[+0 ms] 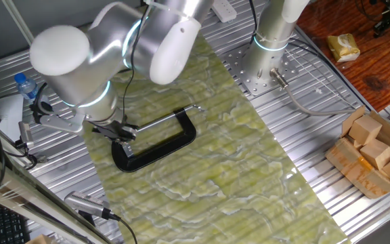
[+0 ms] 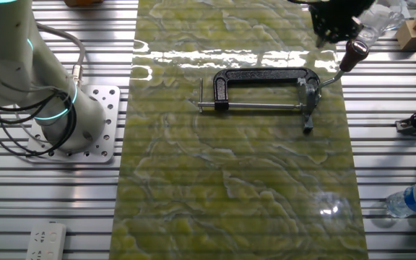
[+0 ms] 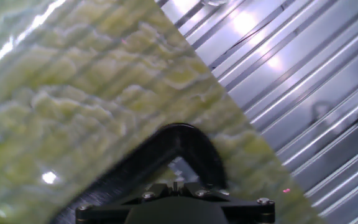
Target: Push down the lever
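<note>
The black C-shaped metal clamp frame [image 2: 262, 74] lies flat on the green marbled mat [image 2: 237, 188], its long straight silver screw rod [image 2: 248, 107] alongside. At the clamp's right end, near the bench's far right edge, the thin bent silver lever [image 2: 336, 73] rises to a reddish-brown knob. The black two-finger gripper [image 2: 336, 25] hangs just above it, cut off by the frame; its opening cannot be told, and the hand view is blurred.

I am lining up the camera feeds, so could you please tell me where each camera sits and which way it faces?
One fixed view: high beside the table, looking down past the arm's white links at the black clamp.
The other fixed view: overhead from the opposite side; arm base at left, hand at top right above the lever.
Hand view: on the hand, facing down at the clamp's bend; only its housing shows.
Shared: all three show the clamp on the green mat.
</note>
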Robot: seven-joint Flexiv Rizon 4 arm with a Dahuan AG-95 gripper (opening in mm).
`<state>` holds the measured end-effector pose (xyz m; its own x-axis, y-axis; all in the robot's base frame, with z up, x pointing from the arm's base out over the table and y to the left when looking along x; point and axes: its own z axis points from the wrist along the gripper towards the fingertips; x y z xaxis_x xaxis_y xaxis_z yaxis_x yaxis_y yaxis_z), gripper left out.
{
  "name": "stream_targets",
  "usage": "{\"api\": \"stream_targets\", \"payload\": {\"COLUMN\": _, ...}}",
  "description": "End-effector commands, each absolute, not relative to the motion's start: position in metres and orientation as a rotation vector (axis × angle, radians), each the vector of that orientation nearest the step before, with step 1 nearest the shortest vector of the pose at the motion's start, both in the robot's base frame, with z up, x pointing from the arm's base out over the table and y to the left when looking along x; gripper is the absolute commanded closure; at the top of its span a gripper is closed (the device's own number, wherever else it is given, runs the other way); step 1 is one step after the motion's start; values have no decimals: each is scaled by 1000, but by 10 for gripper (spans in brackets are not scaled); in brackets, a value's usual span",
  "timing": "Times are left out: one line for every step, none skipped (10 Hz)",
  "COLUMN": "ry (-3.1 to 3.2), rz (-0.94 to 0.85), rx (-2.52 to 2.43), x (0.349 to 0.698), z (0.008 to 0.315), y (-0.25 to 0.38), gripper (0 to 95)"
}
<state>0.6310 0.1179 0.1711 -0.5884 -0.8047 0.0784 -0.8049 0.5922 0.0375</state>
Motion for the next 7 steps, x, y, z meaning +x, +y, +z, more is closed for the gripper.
{"api": "stream_targets", "payload": {"ry": -2690, "rz": 17, "rx": 1436, "x": 644, "z": 171, "y": 94, "gripper": 950}}
{"api": "stream_targets", "payload": {"ry": -2698, "rz": 29, "rx": 1399, "x": 646, "z": 170, "y": 91, "gripper": 950}}
{"api": "stream_targets", "payload": {"ry": -2683, "rz": 34, "rx": 1404, "x": 648, "z": 170, "y": 86, "gripper": 950}}
{"api": "stream_targets", "payload": {"ry": -2670, "rz": 29, "rx": 1419, "x": 649, "z": 170, "y": 81, "gripper": 950}}
{"api": "stream_targets", "payload": {"ry": -2664, "rz": 30, "rx": 1420, "x": 649, "z": 171, "y": 78, "gripper": 950}}
{"api": "stream_targets", "payload": {"ry": -2660, "rz": 43, "rx": 1418, "x": 648, "z": 170, "y": 74, "gripper": 950}}
{"api": "stream_targets", "payload": {"ry": -2664, "rz": 57, "rx": 1399, "x": 648, "z": 170, "y": 71, "gripper": 950}}
